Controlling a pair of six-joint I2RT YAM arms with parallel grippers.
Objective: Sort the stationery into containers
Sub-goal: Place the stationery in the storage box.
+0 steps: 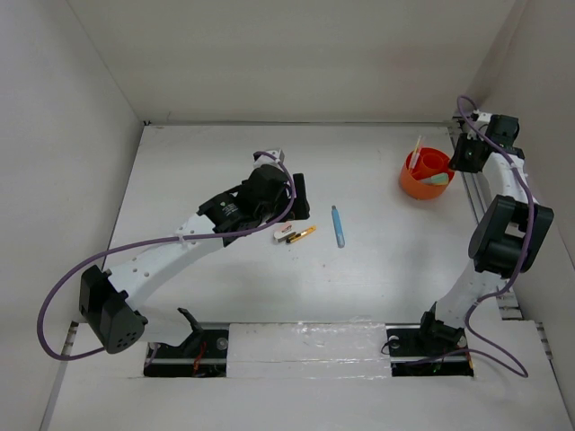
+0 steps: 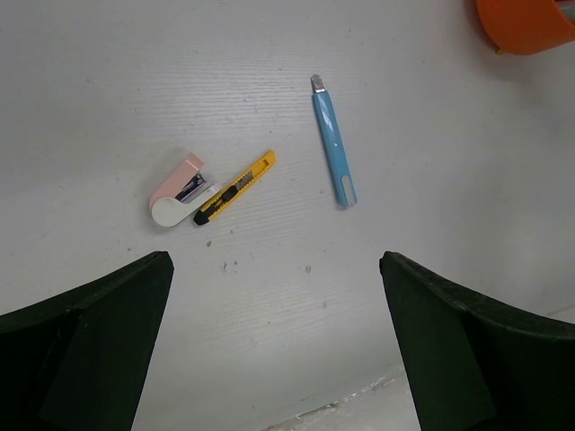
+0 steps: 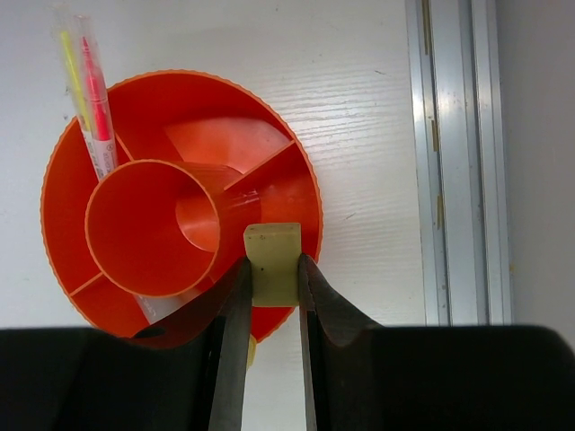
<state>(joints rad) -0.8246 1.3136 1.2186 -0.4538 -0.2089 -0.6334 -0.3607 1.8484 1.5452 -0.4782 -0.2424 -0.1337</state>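
The orange-red round cup with inner compartments stands at the back right. My right gripper hangs over its right edge, shut on a small tan cube. In the right wrist view the cube is above the cup's rim. A yellow pen and a thin red one lean in a compartment. A blue cutter knife, a yellow-black stick and a pink-white piece lie mid-table. My left gripper is open and empty just beside them.
A pale green piece lies in the cup. A metal rail runs along the table's right edge, close to the cup. White walls close in the table on three sides.
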